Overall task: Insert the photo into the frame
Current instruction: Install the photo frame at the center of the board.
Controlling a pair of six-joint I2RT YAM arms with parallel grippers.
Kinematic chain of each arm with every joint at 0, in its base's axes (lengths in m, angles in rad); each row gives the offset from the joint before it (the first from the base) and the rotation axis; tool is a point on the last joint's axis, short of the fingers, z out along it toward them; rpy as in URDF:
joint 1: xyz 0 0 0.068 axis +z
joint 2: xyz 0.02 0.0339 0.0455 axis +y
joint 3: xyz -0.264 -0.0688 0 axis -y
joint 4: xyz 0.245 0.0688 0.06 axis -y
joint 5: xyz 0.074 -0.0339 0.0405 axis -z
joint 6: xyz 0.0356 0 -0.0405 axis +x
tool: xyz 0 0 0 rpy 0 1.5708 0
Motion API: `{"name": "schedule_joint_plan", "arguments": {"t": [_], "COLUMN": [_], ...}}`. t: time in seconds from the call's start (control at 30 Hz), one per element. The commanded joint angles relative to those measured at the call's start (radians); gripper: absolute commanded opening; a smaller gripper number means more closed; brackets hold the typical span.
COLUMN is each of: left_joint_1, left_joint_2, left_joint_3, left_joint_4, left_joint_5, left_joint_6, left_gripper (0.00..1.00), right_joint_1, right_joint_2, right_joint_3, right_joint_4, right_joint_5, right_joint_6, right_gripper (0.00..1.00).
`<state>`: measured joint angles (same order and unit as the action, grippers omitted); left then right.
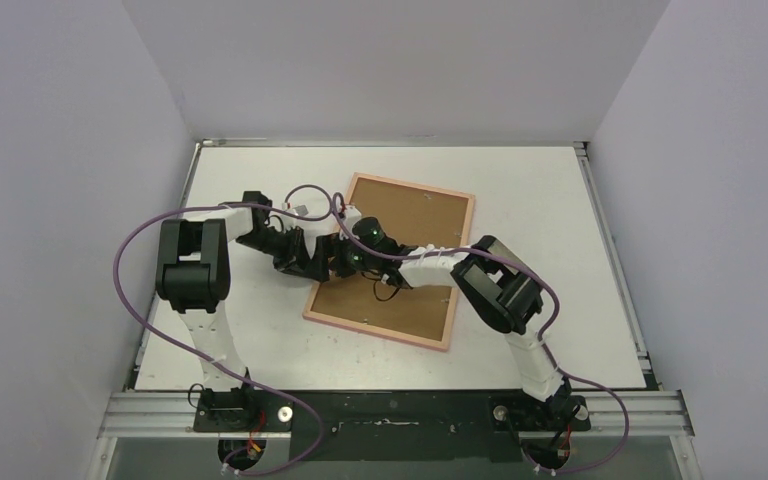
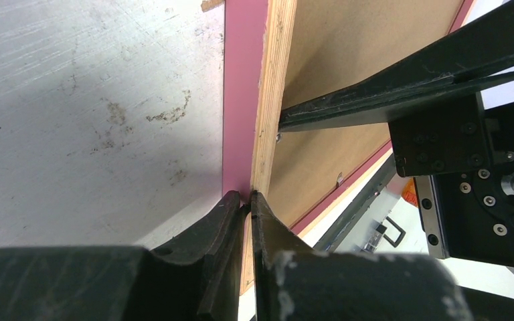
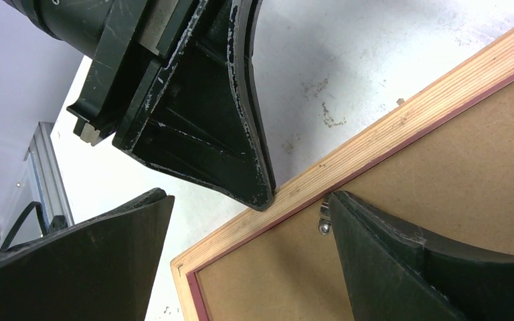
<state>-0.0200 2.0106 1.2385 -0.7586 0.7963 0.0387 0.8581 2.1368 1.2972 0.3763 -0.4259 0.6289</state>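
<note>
Honestly can't see the grip spot from above, buried under the arms (image 1: 195, 265). Up close, got the left pincer (image 2: 246, 197) clamped shut on the left rail of the frame (image 1: 420, 188), fingertips pinching right at the edge. Got the right pincer (image 3: 251, 196) spread wide and gripping nothing, straddling that same rail with one finger over the scuffed tabletop (image 1: 560, 250) and the other over the brown backing board (image 1: 415, 220). Sitting back-up near the tabletop's middle: pale striped wood on the rails, pink along the edges, board filling the opening. Can't make out the photo in any view. Only a short stretch of rail in either wrist view, rest cut off.
</note>
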Motion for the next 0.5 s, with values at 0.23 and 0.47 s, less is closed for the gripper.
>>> {"name": "schedule_joint_plan", "arguments": {"t": [0.23, 0.47], "left_joint_1": [-0.007, -0.007], "left_joint_2": [0.008, -0.003], "left_joint_3": [-0.021, -0.018], "left_joint_4": [0.044, 0.038], "left_joint_5": [-0.064, -0.071], "left_joint_6": [0.016, 0.021], "left_gripper": [0.07, 0.06], "right_joint_1": [-0.003, -0.027], "right_joint_2": [-0.103, -0.135], "right_joint_3": [-0.059, -0.056], "right_joint_4": [0.04, -0.013], "right_joint_5": [-0.012, 0.015], "right_joint_6": [0.062, 0.014], "right_gripper": [0.9, 0.9]}}
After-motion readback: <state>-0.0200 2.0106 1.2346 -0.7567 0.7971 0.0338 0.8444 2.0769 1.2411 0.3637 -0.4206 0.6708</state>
